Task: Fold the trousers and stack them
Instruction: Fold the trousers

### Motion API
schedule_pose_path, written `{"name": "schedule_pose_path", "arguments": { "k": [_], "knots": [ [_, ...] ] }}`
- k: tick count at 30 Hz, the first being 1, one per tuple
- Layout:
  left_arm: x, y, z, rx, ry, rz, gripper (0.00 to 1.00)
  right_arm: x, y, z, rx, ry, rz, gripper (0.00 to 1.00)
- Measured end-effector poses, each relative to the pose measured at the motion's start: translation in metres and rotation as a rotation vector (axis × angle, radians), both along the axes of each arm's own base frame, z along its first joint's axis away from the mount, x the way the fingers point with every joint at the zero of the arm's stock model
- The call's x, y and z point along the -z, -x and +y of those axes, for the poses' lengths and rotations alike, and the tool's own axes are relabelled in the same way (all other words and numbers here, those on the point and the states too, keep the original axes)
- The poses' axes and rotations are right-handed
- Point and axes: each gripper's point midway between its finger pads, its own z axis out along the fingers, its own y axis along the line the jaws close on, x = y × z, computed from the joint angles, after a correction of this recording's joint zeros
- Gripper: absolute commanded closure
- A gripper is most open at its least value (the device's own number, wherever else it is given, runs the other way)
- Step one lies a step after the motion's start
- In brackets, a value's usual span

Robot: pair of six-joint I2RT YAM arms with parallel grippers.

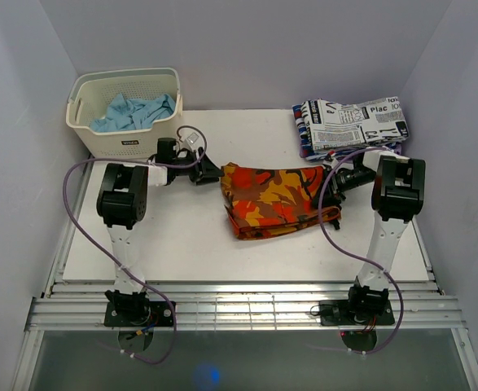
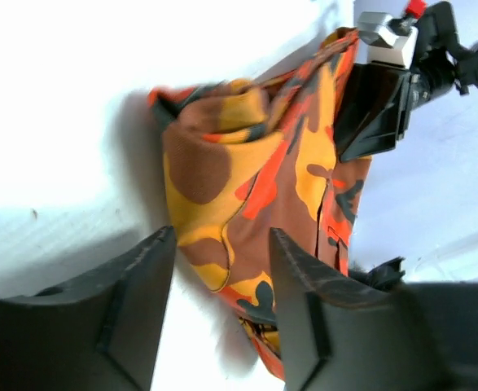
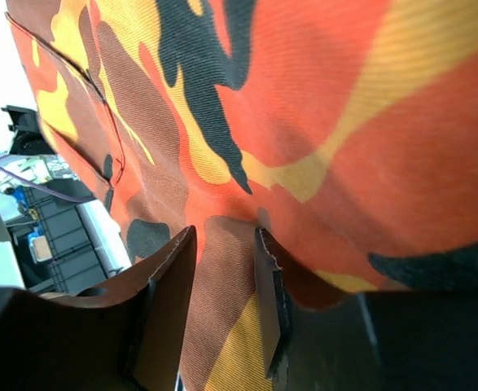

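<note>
1. Trousers (image 1: 275, 199): camouflage bundle, doubled over in several layers, lying mid-counter (image 1: 165, 236) between the two claws.
2. Left claw (image 2: 222, 301): at the bundle's left end. Jaws are apart and a fold of cloth lies in the gap, not visibly pinched.
3. Right claw (image 3: 222, 309): at the bundle's right end, pressed close to the fabric. Jaws are narrowly apart with cloth across the gap; whether it is clamped cannot be told.
4. Step in hand, by judgement: taking hold of both ends for a further fold.
   - Catch every layer at each end, not the top ply alone.
   - Grip at matching points and move both ends together, so the crease runs straight and the layers do not slide.
5. White newspaper-print garment (image 1: 353, 122): folded, far right corner, just behind the right claw. Probably the stacking place, and that arm could easily nudge it.
6. Basket (image 1: 129, 142): far left corner, holding a light blue cloth (image 1: 133, 110), near the left arm.
7. Purple cable (image 1: 326, 220): loops beside the bundle's right end and may snag the cloth when it is lifted.
</note>
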Motion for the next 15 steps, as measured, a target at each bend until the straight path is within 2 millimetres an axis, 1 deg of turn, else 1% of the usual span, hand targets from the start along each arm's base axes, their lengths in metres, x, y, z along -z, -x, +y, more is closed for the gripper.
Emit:
{"name": "schedule_pose_path", "arguments": {
  "k": [2, 4, 6, 8, 10, 11, 12, 13, 14, 15],
  "knots": [
    [-0.012, -0.007, 0.005, 0.024, -0.005, -0.046, 0.36, -0.003, 0.001, 0.001, 0.003, -0.012, -0.008, 0.55],
    [-0.032, -0.004, 0.008, 0.059, 0.017, -0.083, 0.36, -0.010, 0.002, 0.003, -0.006, -0.016, -0.038, 0.52],
    [-0.056, 0.011, 0.006, 0.102, 0.048, -0.104, 0.35, -0.023, 0.000, 0.003, -0.016, -0.015, -0.092, 0.49],
    [-0.085, 0.031, 0.000, 0.148, 0.082, -0.135, 0.35, -0.044, -0.001, 0.004, -0.030, -0.019, -0.161, 0.47],
    [-0.117, 0.062, -0.011, 0.208, 0.115, -0.172, 0.36, -0.065, 0.000, 0.006, -0.040, -0.031, -0.221, 0.46],
    [-0.131, 0.080, -0.018, 0.242, 0.131, -0.191, 0.36, -0.075, 0.001, 0.007, -0.044, -0.037, -0.248, 0.46],
    [-0.140, 0.099, -0.026, 0.278, 0.145, -0.208, 0.37, -0.083, 0.003, 0.008, -0.049, -0.045, -0.268, 0.46],
    [-0.144, 0.119, -0.034, 0.317, 0.161, -0.207, 0.37, -0.087, 0.006, 0.009, -0.053, -0.052, -0.276, 0.47],
    [-0.143, 0.137, -0.042, 0.350, 0.174, -0.195, 0.37, -0.086, 0.011, 0.010, -0.056, -0.058, -0.271, 0.48],
    [-0.137, 0.153, -0.050, 0.382, 0.183, -0.164, 0.39, -0.080, 0.016, 0.010, -0.060, -0.059, -0.251, 0.48]
  ]
}}
